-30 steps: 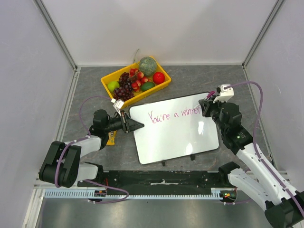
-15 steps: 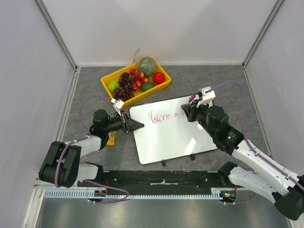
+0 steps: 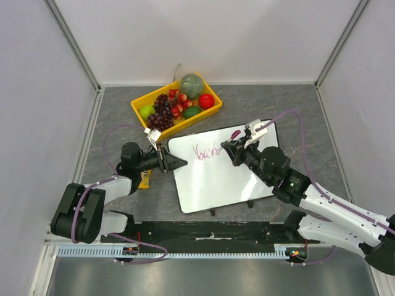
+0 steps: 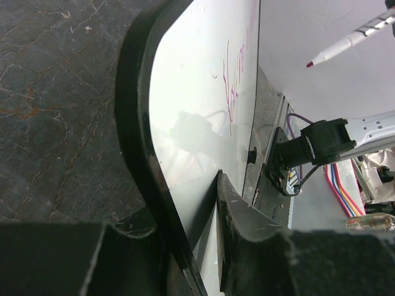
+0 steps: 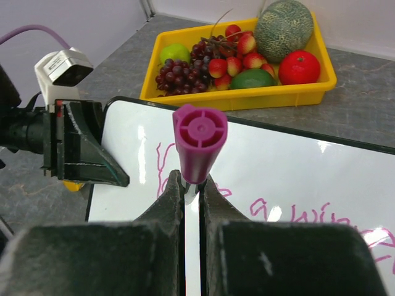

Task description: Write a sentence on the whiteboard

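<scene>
A gray stone counter (image 3: 296, 105) between white walls carried one whiteboard (image 3: 210, 179), one marker (image 5: 199, 145), one yellow fruit tray (image 5: 278, 92) and two end effectors.
The whiteboard stood propped up mid-counter, just beside the tray; the left end effector (image 3: 176, 163) clamped its left rim, and the right end effector (image 3: 231, 147), clenched on the purple-capped marker, hung over the board's pink writing.
</scene>
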`<state>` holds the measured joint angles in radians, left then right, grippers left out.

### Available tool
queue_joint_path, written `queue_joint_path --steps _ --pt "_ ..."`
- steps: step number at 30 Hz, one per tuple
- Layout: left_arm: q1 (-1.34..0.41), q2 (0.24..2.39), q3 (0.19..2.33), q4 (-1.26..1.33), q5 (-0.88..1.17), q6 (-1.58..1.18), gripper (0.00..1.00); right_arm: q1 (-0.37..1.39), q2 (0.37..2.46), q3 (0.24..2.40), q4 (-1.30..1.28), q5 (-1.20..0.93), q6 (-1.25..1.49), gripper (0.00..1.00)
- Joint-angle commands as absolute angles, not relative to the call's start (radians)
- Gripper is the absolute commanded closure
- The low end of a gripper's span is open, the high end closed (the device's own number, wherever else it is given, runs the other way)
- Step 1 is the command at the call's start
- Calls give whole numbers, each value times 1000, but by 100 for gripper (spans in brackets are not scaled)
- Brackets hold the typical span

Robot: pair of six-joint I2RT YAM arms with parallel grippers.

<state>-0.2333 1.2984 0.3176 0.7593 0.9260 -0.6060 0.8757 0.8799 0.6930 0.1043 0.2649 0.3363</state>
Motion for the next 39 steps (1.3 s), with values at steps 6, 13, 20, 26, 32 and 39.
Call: queue_joint_path --steps 6,13,20,26,32,39 --pt "-261 1324 308 698 887 -420 98 1020 908 680 199 382 262 100" --pt "-261 1322 308 696 885 -420 98 1084 900 658 209 443 247 100" --pt "-261 1319 308 693 882 -419 98 1086 842 607 222 457 236 100" --pt "-262 1321 308 693 882 -419 98 1086 834 597 227 448 230 100" --pt "-262 1324 308 692 884 -419 98 1089 845 583 244 428 232 100" --pt "-261 1322 310 692 885 -420 98 1100 888 561 307 423 244 100"
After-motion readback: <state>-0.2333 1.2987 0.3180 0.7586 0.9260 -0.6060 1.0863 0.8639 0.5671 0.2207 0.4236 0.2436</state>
